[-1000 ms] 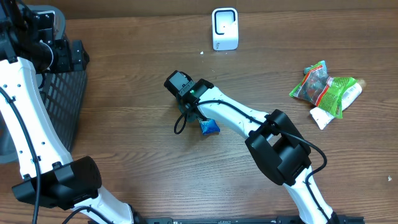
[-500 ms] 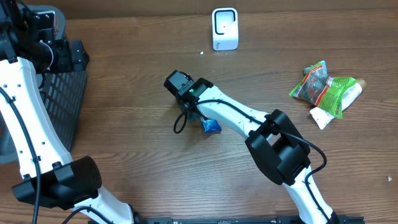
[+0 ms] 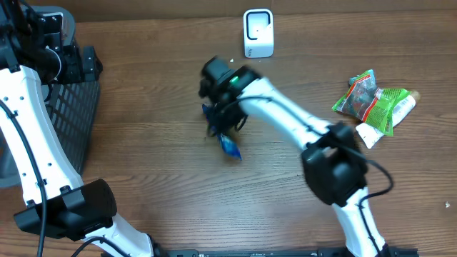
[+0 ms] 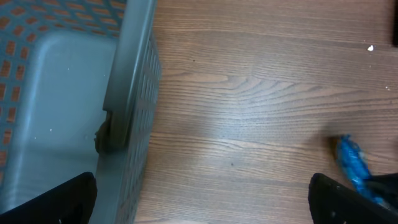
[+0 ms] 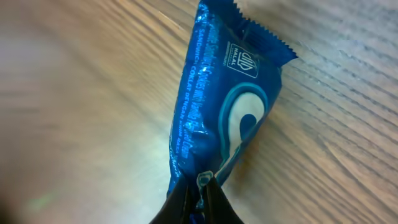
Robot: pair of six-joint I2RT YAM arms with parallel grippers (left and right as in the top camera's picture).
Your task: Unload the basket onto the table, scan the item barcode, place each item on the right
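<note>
- Blue wrapper film is sitting pinched between the pressed-together fingers of my right tool (image 5: 199,186). They are gripping the blue packet (image 5: 230,118) around its middle, with part of its printed face showing for reading.
- Gripped around its middle, the packet is hanging out from the tool over the wooden counter (image 5: 348,155). In the overhead view it is showing just below the wrist, near the middle of the counter, and I cannot tell whether its far end is touching the wood.
- I am seeing a logo and lettering on the face toward the wrist camera but no barcode, so I am judging the code is lying on the other side.
- I am reckoning that side needs presenting to the white scanner (image 3: 258,33), which is standing at the far edge, well apart from the packet.
- My left tool (image 4: 208,199) is hanging spread wide and empty beside the basket (image 4: 130,93), well clear of the right arm.
- Other snack packets (image 3: 371,103) are lying heaped at the right; I am taking them for later items.
</note>
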